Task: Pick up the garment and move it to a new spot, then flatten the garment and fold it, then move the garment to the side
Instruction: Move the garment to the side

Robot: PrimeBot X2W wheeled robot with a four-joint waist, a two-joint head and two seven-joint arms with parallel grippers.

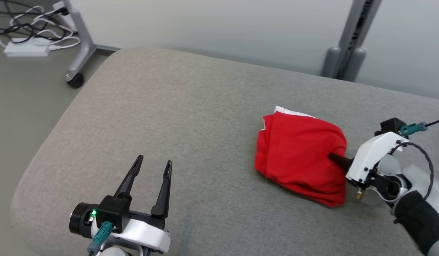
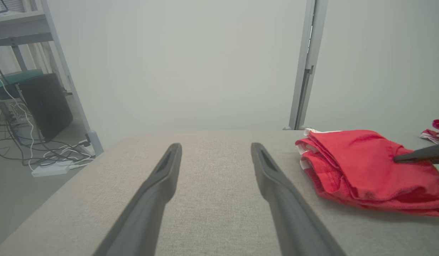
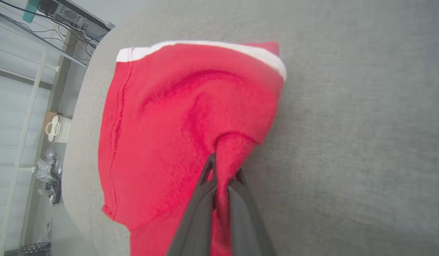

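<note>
Garment (image 1: 297,153), fuzzy red mound (white-trimmed)

No writing, brand, number or sign can be read anywhere in these views. The red garment (image 1: 301,149) is plain cloth with a white trim and a line of stitching, and carries no legible print. The white box (image 1: 26,49) among the cables on the floor is too small to make out any marking on it.
</note>
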